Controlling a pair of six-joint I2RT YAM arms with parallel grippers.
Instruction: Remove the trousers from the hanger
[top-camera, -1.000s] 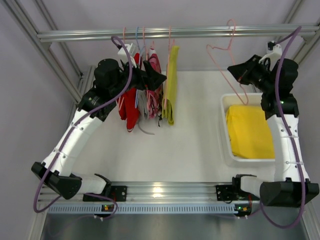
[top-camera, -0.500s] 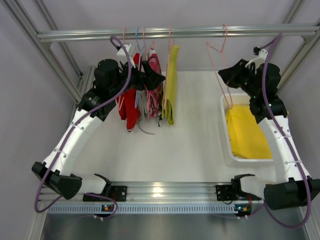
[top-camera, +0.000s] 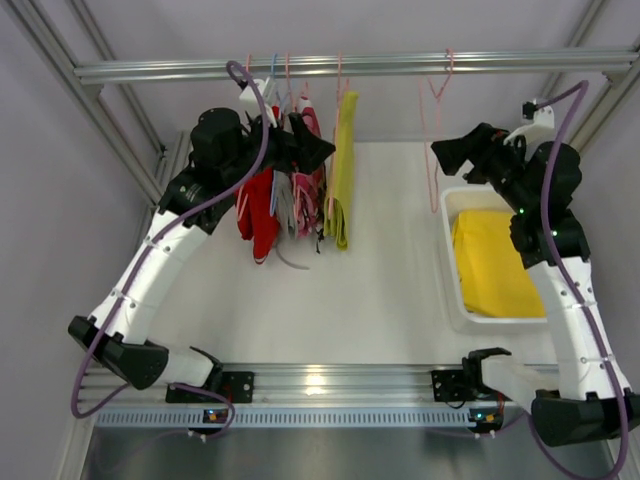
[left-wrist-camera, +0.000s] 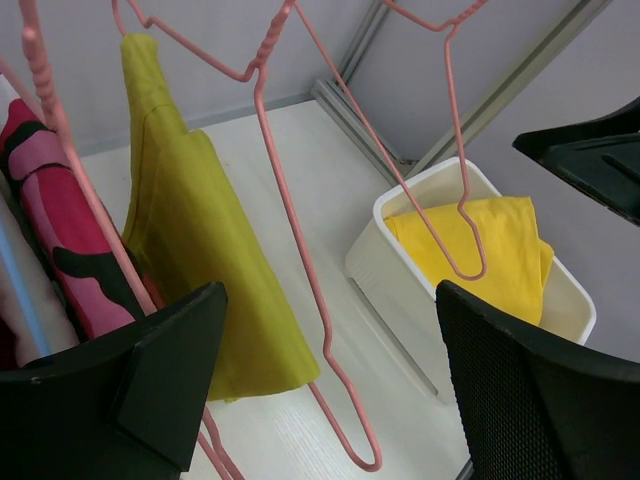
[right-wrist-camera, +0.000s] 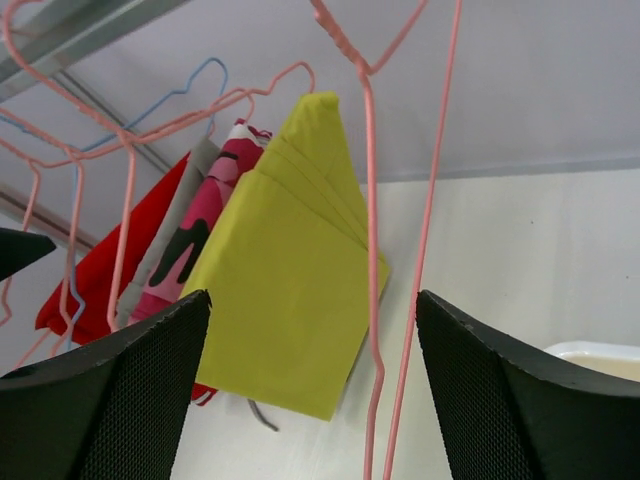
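Presently, the white table is seen beneath a metal rail spanning the top of the frame. A white bin is set at centre right, and the bright yellow trousers are laid folded inside it. The yellow-green trousers are hung on a pink hanger at upper centre, beside the pink patterned garment and the red garment. The left gripper is held among the hanging clothes, jaws spread wide, nothing gripped. The right gripper is likewise spread wide and empty, just beside a bare hanger at upper right
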